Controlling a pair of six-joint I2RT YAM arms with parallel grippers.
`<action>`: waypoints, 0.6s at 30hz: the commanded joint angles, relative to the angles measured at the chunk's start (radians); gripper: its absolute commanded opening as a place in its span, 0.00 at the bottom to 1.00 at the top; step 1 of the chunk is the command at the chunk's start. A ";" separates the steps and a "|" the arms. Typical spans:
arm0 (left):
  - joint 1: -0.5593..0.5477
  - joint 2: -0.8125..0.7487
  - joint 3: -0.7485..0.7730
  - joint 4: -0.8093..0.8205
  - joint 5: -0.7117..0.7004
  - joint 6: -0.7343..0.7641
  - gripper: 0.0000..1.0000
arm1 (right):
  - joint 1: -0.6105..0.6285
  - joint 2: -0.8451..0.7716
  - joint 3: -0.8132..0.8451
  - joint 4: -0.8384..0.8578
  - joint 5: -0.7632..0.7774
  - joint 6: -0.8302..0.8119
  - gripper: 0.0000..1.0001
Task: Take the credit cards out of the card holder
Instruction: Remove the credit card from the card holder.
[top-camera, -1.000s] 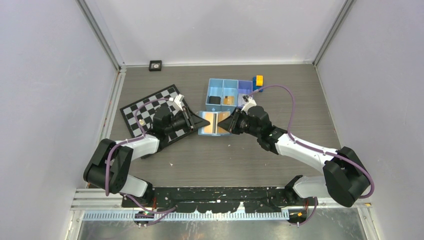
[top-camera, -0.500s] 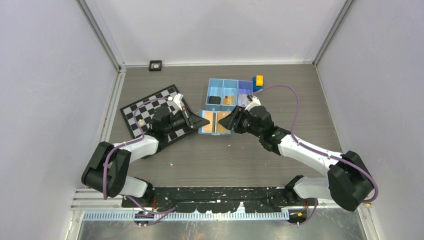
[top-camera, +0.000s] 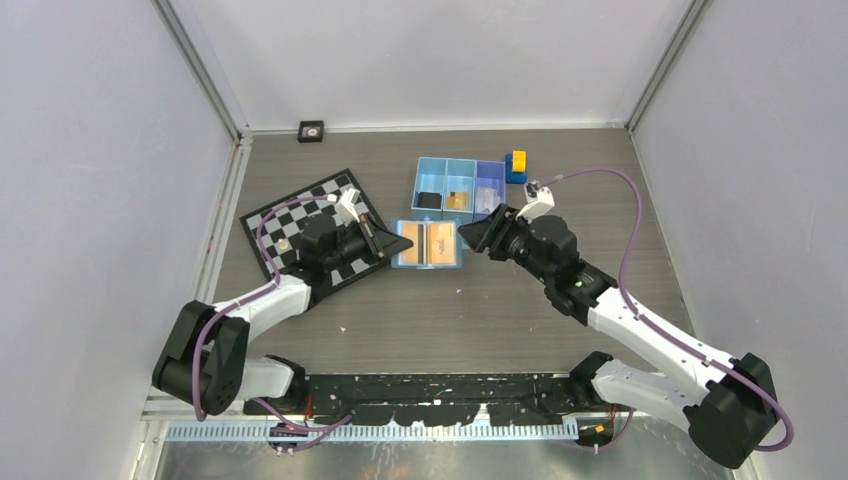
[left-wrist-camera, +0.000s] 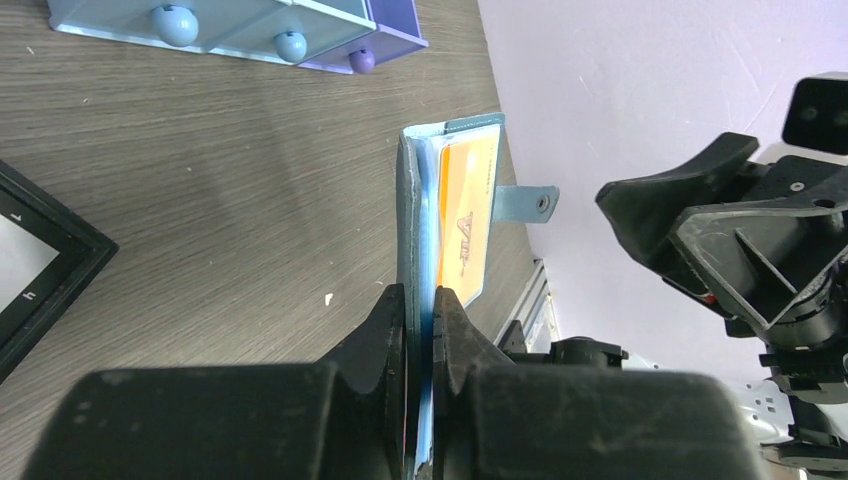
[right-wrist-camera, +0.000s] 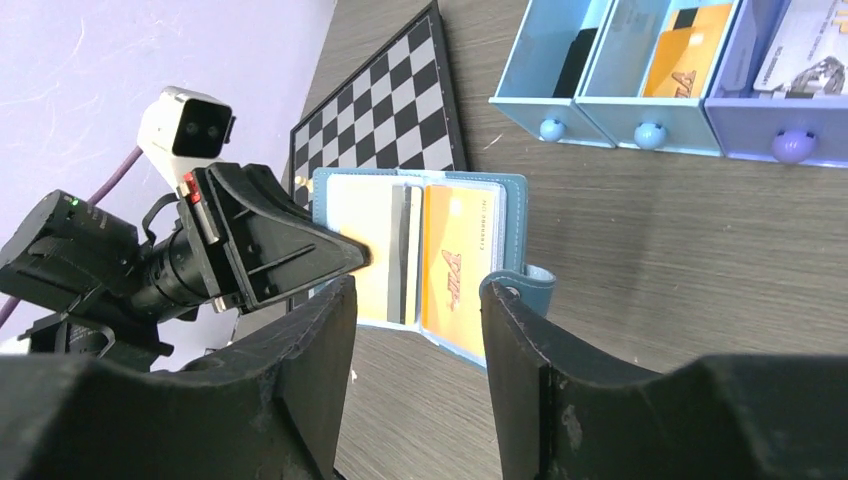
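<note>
- A grey wood-grain table (top-camera: 450, 310) fills the middle of the top view, and the objects are gathered in its upper half.
- A black-and-white checkered mat (top-camera: 300, 200) is laid left of centre and is partly covered by the left arm.
- A light-blue plastic tray (right-wrist-camera: 600, 122) with three compartments, the rightmost purple, is set at upper centre.
- The left gripper (top-camera: 405, 243) is clamped tight on the left edge of the small blue folding card holder (right-wrist-camera: 514, 215), which is thus pinned near the centre of the frame.
- The right gripper (top-camera: 473, 235) is held with its jaws well apart and nothing between them. It is just right of the card holder and clear of it.
- The card holder is spread open with its inside upward, just below the tray. Its snap strap (right-wrist-camera: 520, 283) sticks out to the right.
- An orange credit card (right-wrist-camera: 455, 255) is tucked into the right pocket, and a pale credit card (right-wrist-camera: 370, 245) with a dark stripe into the left.
- The step in hand is judged to be the start of extraction: the card holder is steadied, but no card is gripped yet.
- Next, the right fingers would need to be brought onto an exposed edge of the orange credit card and closed on it. The card would then be drawn out along its pocket; the pocket mouth cannot be made out.
</note>
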 joint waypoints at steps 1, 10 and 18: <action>0.005 -0.027 0.000 0.011 -0.013 0.021 0.00 | -0.002 -0.021 0.005 0.029 -0.011 -0.055 0.51; 0.005 -0.015 -0.007 0.064 0.016 0.003 0.00 | 0.008 0.114 0.014 0.197 -0.288 -0.016 0.42; 0.005 0.005 -0.016 0.155 0.061 -0.044 0.00 | 0.000 0.289 0.027 0.247 -0.294 0.057 0.36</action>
